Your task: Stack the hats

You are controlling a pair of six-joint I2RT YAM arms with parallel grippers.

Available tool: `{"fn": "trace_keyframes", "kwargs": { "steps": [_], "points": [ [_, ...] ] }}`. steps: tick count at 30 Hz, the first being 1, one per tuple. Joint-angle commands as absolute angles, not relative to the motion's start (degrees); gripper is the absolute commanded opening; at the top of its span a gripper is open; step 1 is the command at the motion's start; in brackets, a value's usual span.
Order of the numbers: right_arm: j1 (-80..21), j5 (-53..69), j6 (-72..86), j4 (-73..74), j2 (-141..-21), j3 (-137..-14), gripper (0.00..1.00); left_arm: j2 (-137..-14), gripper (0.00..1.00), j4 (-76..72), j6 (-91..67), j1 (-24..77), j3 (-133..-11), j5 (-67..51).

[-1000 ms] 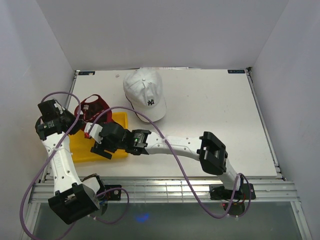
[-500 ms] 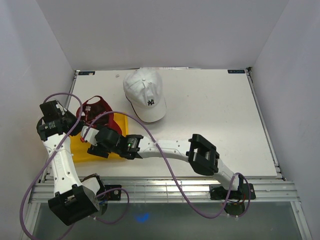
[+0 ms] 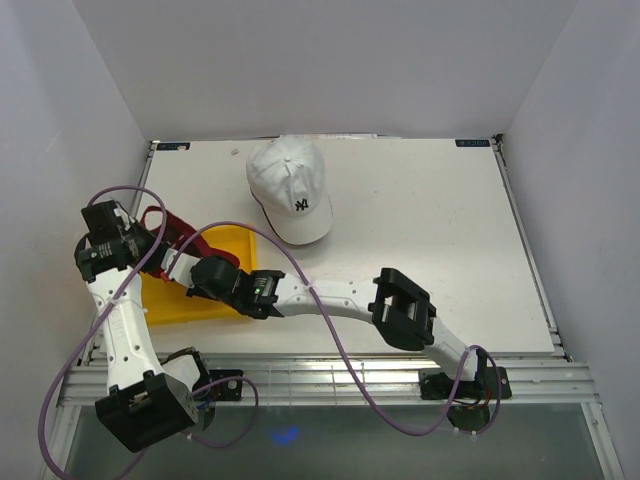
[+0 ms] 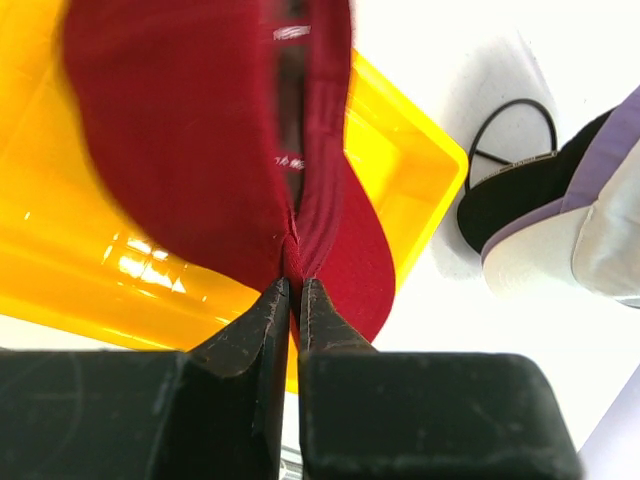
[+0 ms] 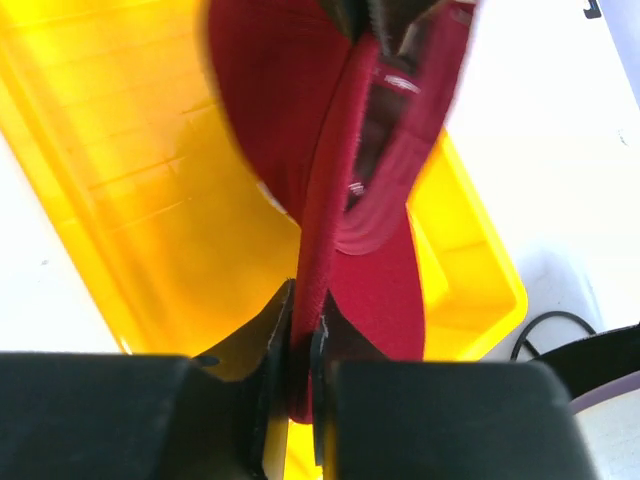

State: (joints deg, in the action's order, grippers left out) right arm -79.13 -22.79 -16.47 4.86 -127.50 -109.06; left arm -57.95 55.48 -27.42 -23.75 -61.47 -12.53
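A dark red hat (image 3: 172, 228) hangs over the left end of the yellow tray (image 3: 235, 240), pinched from two sides. My left gripper (image 4: 296, 290) is shut on one edge of the red hat (image 4: 180, 130). My right gripper (image 5: 303, 320) is shut on the opposite rim of the hat (image 5: 330, 200), and the left arm's fingers (image 5: 375, 15) show at the far end. A white hat (image 3: 290, 185) with a dark logo sits at the back middle of the table. In the left wrist view, lavender and black fabric (image 4: 560, 190) show under it.
The yellow tray (image 4: 410, 150) lies under the red hat at the table's left front. A black wire loop (image 4: 515, 125) lies beside the hat pile. The right arm (image 3: 400, 305) stretches across the front of the table, with purple cables looping over it. White walls close in both sides.
My right gripper has shut on the red hat's rim. The hat has shifted left and now stretches narrow between the two grippers.
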Motion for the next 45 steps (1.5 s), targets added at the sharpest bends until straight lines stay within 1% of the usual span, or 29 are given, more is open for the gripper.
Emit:
{"fn": "trace_keyframes", "kwargs": {
  "steps": [1,4,5,6,7,10,11,13,14,15,18,23,24,27,30,31,36,38,39,40,42,43,45],
  "points": [
    [-79.2,-20.7,-15.8,1.1,-124.9,-108.6,0.08,-56.7,0.00,55.3,-27.3,-23.1,-63.8,-14.4],
    [-79.2,-19.5,-14.2,1.1,-122.5,-106.5,0.08,-57.0,0.00,55.0,-27.6,-23.1,-65.1,-15.0],
    [-79.1,-19.5,-13.1,1.1,-121.2,-105.5,0.08,-57.3,0.01,54.8,-28.0,-23.1,-65.6,-15.4],
    [-79.1,-19.5,-12.5,1.1,-120.6,-104.9,0.08,-57.4,0.05,54.7,-28.3,-23.1,-66.0,-15.7],
    [-79.1,-19.4,-11.7,1.3,-120.0,-104.6,0.08,-57.5,0.14,54.1,-28.6,-23.1,-67.0,-16.0],
    [-78.8,-19.1,-9.2,2.7,-118.0,-104.3,0.08,-58.4,0.32,53.2,-29.4,-23.1,-70.2,-17.8],
    [-78.6,-19.0,-8.6,3.9,-117.2,-104.4,0.08,-58.7,0.41,52.9,-29.5,-23.1,-71.2,-18.3],
    [-78.1,-18.0,-6.4,4.7,-115.8,-104.8,0.08,-59.8,0.48,52.3,-30.0,-23.1,-74.3,-19.3],
    [-77.7,-17.6,-5.7,5.4,-115.3,-104.8,0.08,-60.0,0.53,51.9,-30.3,-23.1,-75.3,-19.9],
    [-77.3,-17.2,-4.3,5.7,-114.9,-104.9,0.08,-60.3,0.55,50.4,-30.8,-23.1,-76.2,-21.3],
    [-76.2,-15.6,-2.4,7.2,-112.9,-105.5,0.08,-60.5,0.59,46.3,-33.9,-23.1,-79.3,-23.2],
    [-72.3,-10.6,3.8,8.8,-109.6,-108.4,0.08,-61.9,0.61,44.6,-37.1,-23.1,-87.0,-24.0],
    [-71.6,-9.8,4.6,9.3,-109.5,-109.6,0.08,-61.8,0.67,44.3,-37.7,-23.1,-89.3,-23.4],
    [-68.2,-7.0,8.6,11.7,-109.5,-114.9,0.08,-60.6,0.67,42.8,-40.7,-23.1,-92.0,-21.2],
    [-63.0,-0.2,16.1,9.9,-107.8,-115.6,0.08,-58.1,0.67,40.5,-43.3,-23.1,-92.0,-18.6],
    [-61.8,3.9,18.0,8.5,-106.4,-115.1,0.08,-57.7,0.67,40.4,-43.5,-23.1,-91.8,-18.0],
    [-53.2,10.5,29.9,-1.4,-103.5,-113.6,0.08,-56.9,0.67,40.5,-43.9,-23.1,-90.7,-17.4],
    [-48.7,14.3,38.9,-5.3,-102.4,-112.4,0.08,-56.2,0.67,40.3,-44.2,-23.1,-88.2,-17.8],
    [-47.1,15.2,42.3,-10.1,-102.0,-111.5,0.08,-55.9,0.66,40.0,-44.3,-23.1,-87.2,-18.3],
    [-45.6,16.9,49.4,-12.5,-101.3,-109.4,0.08,-55.1,0.66,39.8,-44.2,-23.1,-86.2,-18.5],
    [-41.6,18.0,57.1,-19.7,-100.7,-107.2,0.08,-54.7,0.65,39.7,-43.9,-23.0,-83.2,-18.5],
    [-39.5,18.1,64.6,-22.7,-100.1,-103.9,0.08,-54.1,0.65,39.7,-43.7,-23.0,-82.4,-18.5],
    [-38.1,17.7,71.8,-27.7,-99.2,-100.3,0.08,-53.9,0.64,39.7,-43.4,-22.8,-80.3,-18.5]
  ]
}}
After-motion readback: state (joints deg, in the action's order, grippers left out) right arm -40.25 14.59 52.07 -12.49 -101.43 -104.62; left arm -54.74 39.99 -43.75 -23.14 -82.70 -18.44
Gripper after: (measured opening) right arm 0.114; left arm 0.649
